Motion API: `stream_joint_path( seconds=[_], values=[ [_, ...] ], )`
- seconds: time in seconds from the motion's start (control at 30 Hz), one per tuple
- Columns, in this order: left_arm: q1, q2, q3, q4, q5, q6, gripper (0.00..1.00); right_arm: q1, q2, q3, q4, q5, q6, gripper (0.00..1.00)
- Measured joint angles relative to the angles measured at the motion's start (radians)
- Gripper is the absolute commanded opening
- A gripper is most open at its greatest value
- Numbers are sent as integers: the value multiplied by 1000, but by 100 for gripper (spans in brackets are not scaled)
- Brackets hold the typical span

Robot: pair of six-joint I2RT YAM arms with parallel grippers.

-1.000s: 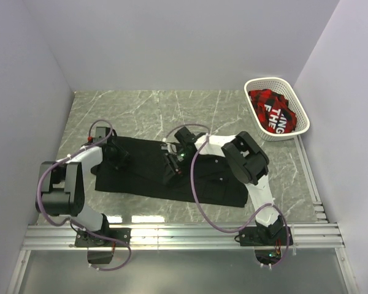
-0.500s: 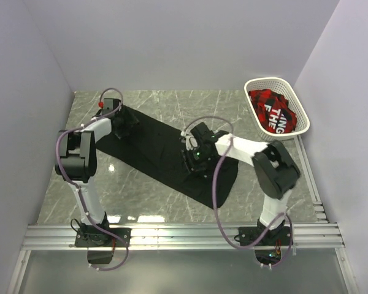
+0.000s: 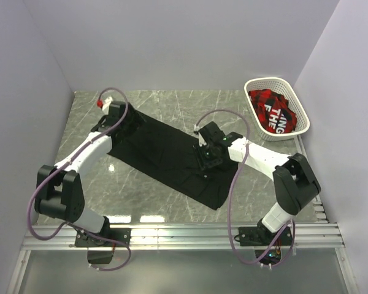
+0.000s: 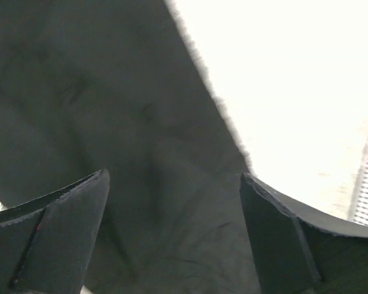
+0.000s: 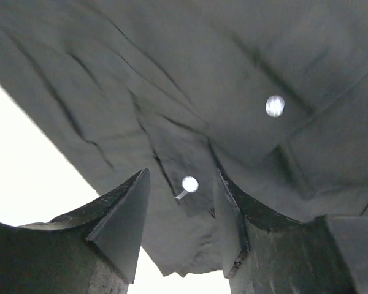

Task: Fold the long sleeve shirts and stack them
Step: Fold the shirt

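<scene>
The shirt [image 3: 165, 159] lies diagonally across the table [image 3: 172, 104], with the basket [image 3: 270, 80] at far right holding another garment [image 3: 270, 110].

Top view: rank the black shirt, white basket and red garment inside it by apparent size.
1. black shirt, clearly largest
2. white basket
3. red garment, smallest; it fits inside the basket

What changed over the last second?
The black fabric long-sleeve shirt swung from lying crosswise into a diagonal strip, its left end dragged toward the far-left corner. The left gripper opened, releasing it. The right gripper moved from the shirt's middle to over its right half; the white plastic basket unmoved.
</scene>
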Motion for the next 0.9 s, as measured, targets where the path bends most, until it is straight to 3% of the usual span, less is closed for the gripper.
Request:
stream_joint_path(
  seconds=[0.13,0.37,0.67,0.9],
  values=[
    [-6,44,-88,-26,-19,-42,84,3,42,-32,-45,2,-3,51],
    [-10,196,-123,-24,-19,-64,82,44,125,-26,-82,-4,-15,49],
    [-11,380,71,-36,-63,-9,85,163,268,116,-185,-69,-35,48],
    [-10,562,315,-35,-58,178,91,333,439,378,-243,-257,-53,48]
  ],
)
